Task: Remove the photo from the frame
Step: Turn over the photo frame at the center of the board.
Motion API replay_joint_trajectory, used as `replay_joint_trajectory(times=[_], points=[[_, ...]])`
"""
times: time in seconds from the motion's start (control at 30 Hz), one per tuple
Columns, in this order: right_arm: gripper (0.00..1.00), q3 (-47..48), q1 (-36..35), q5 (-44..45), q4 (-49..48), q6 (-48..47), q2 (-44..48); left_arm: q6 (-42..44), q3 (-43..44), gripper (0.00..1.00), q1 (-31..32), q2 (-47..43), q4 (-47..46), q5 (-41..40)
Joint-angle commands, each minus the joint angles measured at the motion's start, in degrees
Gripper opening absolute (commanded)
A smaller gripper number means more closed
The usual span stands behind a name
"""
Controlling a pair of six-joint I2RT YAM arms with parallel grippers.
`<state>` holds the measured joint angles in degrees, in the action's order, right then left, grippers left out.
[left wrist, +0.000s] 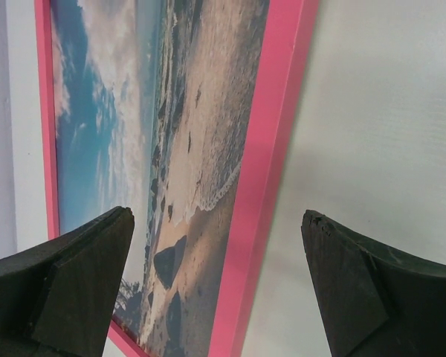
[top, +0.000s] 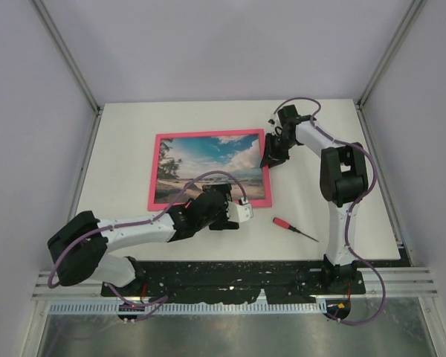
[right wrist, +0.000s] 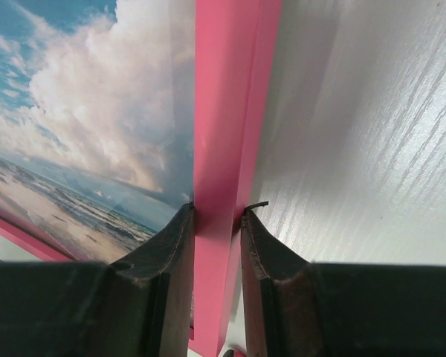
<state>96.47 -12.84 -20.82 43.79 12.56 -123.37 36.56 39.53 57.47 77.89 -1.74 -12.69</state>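
photo (top: 208,167) face up inside frame (top: 208,134) | frame flat on table (top: 119,149) | I see R gripper (right wrist: 217,216) clamped on frame's right rail, one finger each side | L gripper (left wrist: 217,223) jaws wide apart over frame's near rail, holding nothing | screwdriver (top: 293,228) off frame's near-right corner, not touching

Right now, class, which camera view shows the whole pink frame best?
The top external view: the frame lies flat with all four sides in view. The left wrist view shows only stretches of its sides beyond the open left tool; the right wrist view shows one strip, pinched by the right tool, and part of another side.
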Motion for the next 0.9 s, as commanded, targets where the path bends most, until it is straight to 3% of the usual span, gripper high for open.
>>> replay_joint_trajectory(times=[0.0,0.67,0.87], points=[[0.08,3.29,0.36,-9.06,0.94,1.95,4.72,2.03,-0.07,1.0,1.68,3.49,-7.39,-4.7],[0.08,6.72,0.62,-12.49,5.16,2.12,7.71,5.9,-1.12,1.0,5.63,13.69,-17.95,-10.95],[0.08,6.28,0.54,-12.84,6.04,1.51,9.38,7.82,-2.26,1.0,5.81,16.5,-26.37,-16.83]])
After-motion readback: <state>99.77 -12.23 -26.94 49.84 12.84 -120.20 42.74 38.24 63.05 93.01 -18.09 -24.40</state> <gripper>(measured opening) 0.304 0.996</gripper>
